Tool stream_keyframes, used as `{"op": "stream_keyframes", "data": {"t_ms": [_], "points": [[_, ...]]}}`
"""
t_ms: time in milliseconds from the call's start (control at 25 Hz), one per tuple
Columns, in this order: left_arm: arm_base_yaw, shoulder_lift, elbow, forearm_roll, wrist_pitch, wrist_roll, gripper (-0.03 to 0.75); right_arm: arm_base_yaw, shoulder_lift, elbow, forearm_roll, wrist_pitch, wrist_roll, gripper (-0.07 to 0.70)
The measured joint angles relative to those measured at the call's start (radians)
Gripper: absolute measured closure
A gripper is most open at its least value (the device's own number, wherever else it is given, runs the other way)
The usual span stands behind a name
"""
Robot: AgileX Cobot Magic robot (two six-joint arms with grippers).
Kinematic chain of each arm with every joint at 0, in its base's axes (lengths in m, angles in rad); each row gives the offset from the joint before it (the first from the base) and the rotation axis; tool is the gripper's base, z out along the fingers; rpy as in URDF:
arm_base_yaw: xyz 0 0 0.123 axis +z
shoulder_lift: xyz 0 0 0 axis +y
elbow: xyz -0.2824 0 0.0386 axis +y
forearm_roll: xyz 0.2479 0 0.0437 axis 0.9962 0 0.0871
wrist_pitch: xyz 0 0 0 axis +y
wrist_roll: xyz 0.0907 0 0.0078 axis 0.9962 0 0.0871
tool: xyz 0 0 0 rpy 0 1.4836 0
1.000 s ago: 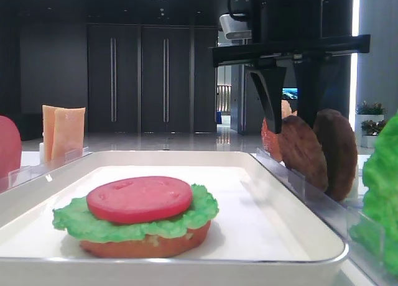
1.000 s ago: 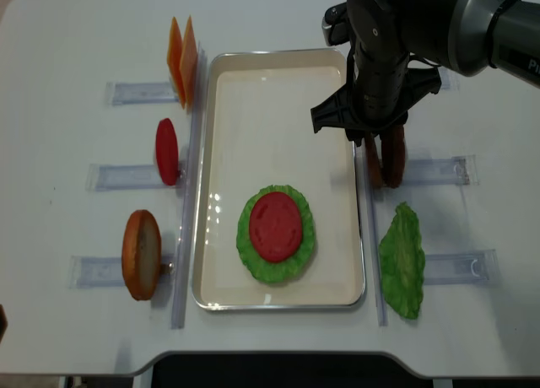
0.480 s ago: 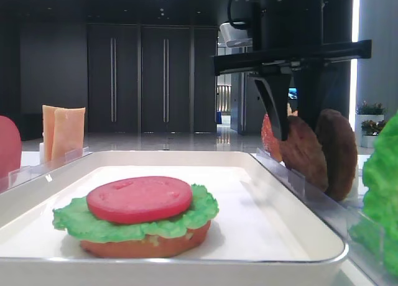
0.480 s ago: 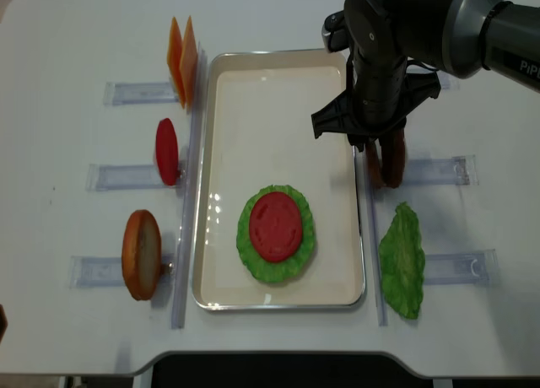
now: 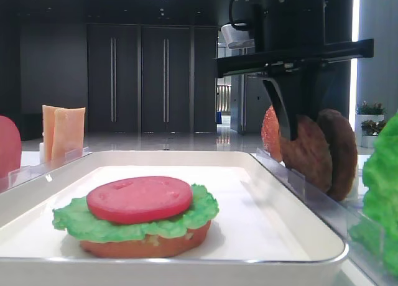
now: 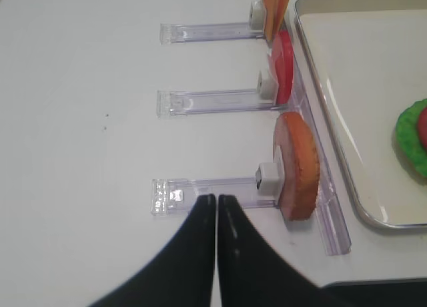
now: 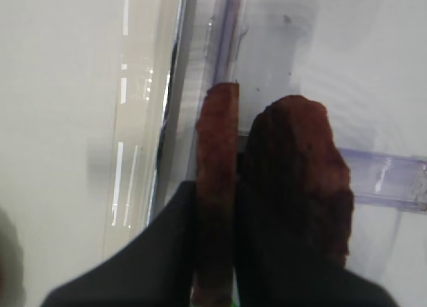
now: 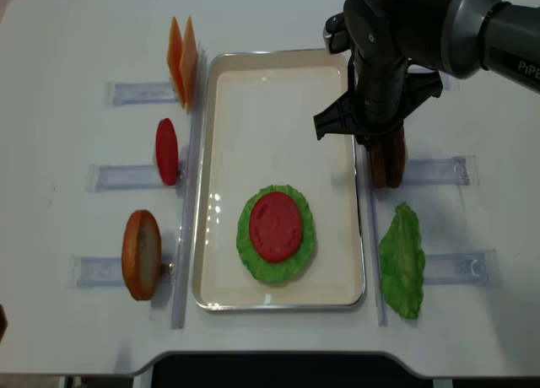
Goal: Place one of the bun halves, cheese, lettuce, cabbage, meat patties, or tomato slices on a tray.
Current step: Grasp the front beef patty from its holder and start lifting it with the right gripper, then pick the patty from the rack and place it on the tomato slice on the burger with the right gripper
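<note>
In the upper right of the overhead view, the right end effector (image 8: 379, 145) has just narrowed from a spread stance to a clamp on the nearer of the two meat patties (image 5: 308, 152), which stand on edge in their clear holder (image 7: 387, 180) just beside the tray (image 8: 278, 84). So the grasp looks made, and lifting it over to the stacked lettuce (image 8: 276, 236) and tomato slice (image 8: 275, 225) is likely next. The left end effector (image 6: 215, 210) hovers pinched together, holding nothing, well above the tabletop (image 6: 87, 153).

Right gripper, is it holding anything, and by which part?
Yes. The right gripper is shut on the thinner-looking meat patty, its fingers pinching the two flat faces near the edge.
</note>
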Motion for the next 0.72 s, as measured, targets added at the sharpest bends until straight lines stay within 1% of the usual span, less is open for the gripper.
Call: {"op": "stream_keyframes", "data": {"t_ms": [200, 480, 720], "points": [[0.0, 0.0, 0.0, 0.0, 0.0, 0.0, 0.716, 0.0, 0.0, -0.003, 0.02, 0.016, 0.0, 0.521], [0.0, 0.0, 0.0, 0.0, 0.0, 0.0, 0.716, 0.0, -0.042, -0.062, 0.055, 0.1, 0.0, 0.521], [0.0, 0.0, 0.0, 0.0, 0.0, 0.0, 0.716, 0.0, -0.11, -0.129, 0.121, 0.106, 0.0, 0.521]]}}
